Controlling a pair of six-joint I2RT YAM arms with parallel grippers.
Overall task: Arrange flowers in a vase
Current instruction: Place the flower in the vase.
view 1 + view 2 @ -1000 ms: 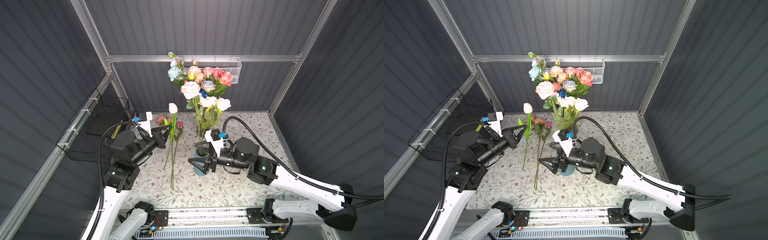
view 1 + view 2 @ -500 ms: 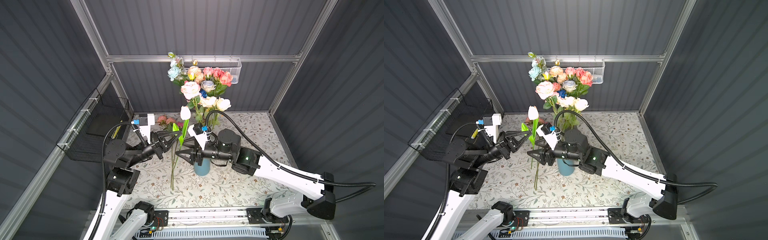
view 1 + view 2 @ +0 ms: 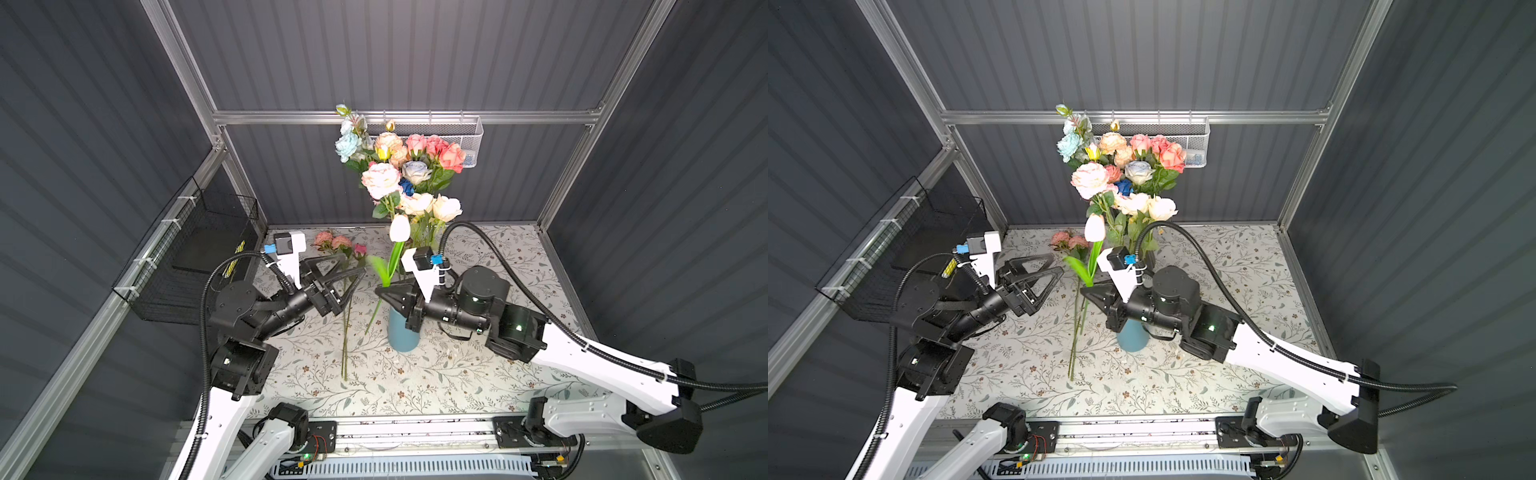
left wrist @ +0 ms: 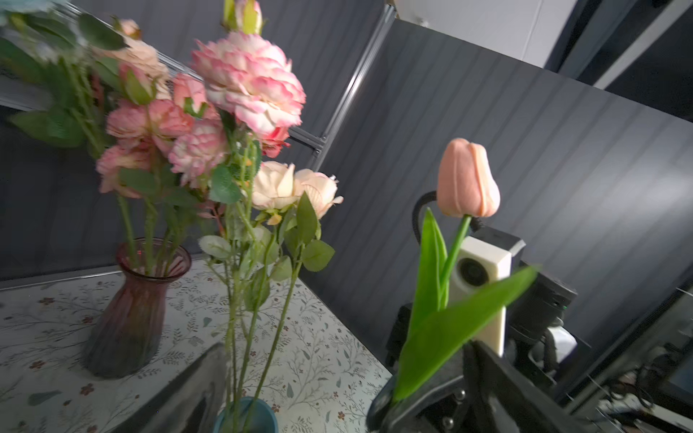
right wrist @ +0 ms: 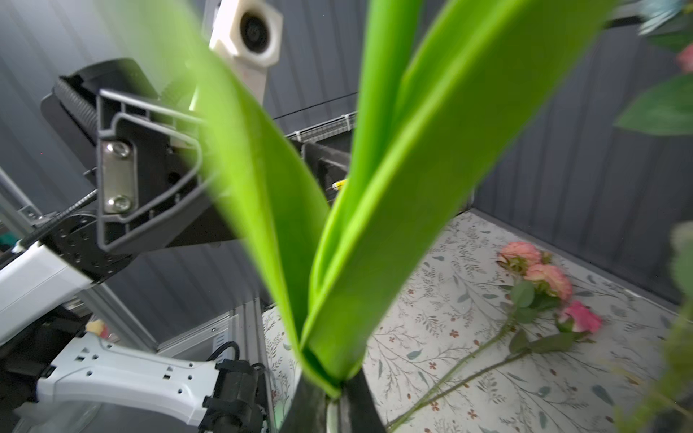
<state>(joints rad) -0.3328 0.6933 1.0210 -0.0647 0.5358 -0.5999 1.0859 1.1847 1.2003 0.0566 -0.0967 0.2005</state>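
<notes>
The right gripper (image 3: pixel 380 291) clamps the tulip (image 3: pixel 400 227) upright by its stem, just left of the blue vase (image 3: pixel 402 334). The left gripper (image 3: pixel 354 266) stands wide open beside it. More flowers (image 3: pixel 405 166) stand behind, and pink roses (image 3: pixel 334 242) lie on the bench (image 3: pixel 478 374).

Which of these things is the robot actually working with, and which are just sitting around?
Part of the job: tulip in the right gripper, blue vase, red glass vase, arranged flowers, loose pink roses.
Just there: black wire basket, silver mesh basket.
</notes>
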